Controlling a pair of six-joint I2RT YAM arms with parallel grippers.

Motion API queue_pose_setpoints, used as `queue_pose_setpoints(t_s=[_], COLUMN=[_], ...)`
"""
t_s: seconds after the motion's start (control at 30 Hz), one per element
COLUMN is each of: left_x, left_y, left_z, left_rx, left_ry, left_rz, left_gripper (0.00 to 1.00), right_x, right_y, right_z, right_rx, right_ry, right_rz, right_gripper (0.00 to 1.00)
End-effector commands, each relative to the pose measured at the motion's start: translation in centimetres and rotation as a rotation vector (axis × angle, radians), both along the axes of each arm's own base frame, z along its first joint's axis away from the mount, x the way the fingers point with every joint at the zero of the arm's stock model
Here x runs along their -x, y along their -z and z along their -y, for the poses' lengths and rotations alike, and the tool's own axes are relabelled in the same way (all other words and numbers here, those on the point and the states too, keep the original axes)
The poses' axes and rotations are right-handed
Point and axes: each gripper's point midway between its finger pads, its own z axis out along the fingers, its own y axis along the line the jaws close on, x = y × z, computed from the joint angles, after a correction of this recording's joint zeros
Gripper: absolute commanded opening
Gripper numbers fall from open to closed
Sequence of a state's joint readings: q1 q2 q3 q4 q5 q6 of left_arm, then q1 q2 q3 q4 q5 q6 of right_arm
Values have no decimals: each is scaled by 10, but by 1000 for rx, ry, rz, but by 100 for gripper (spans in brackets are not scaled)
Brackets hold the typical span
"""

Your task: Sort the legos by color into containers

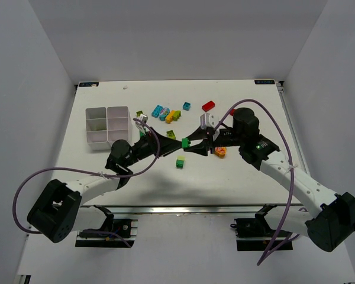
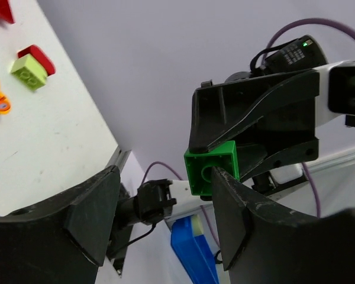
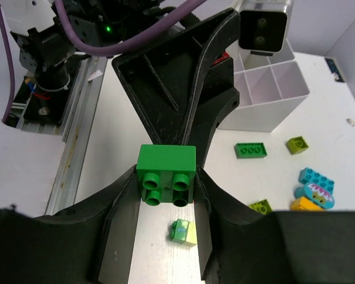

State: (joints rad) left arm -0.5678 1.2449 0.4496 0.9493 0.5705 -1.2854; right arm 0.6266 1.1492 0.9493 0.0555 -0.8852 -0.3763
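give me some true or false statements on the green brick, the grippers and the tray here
1. The right gripper holds the green brick off the table. True.
2. The left gripper is clamped on that brick. False: its jaws stand open.
3. The white tray sits on the right arm's side. False: it is on the left arm's side.
4. A red brick lies loose beyond both grippers. True.
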Motion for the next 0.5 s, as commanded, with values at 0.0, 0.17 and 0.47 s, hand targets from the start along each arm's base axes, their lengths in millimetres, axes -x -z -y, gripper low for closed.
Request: queue_pose_setpoints(t_s=[0.0, 0.17, 0.47], left_x=[14, 17, 13], left_y=[-49, -50, -49], left_z=[-2, -6, -13], left_rx=[149, 182, 205], left_ry=[51, 44, -15], left_rz=[123, 119, 109], left_gripper=[72, 72, 72], right_x=[-1, -2, -11], right_y=[-12, -17, -45], right_z=[-5, -5, 3], right_rx=[-48, -61, -139], right_ry=[6, 25, 126], right_rz=[29, 41, 91], right_gripper=[0, 0, 0])
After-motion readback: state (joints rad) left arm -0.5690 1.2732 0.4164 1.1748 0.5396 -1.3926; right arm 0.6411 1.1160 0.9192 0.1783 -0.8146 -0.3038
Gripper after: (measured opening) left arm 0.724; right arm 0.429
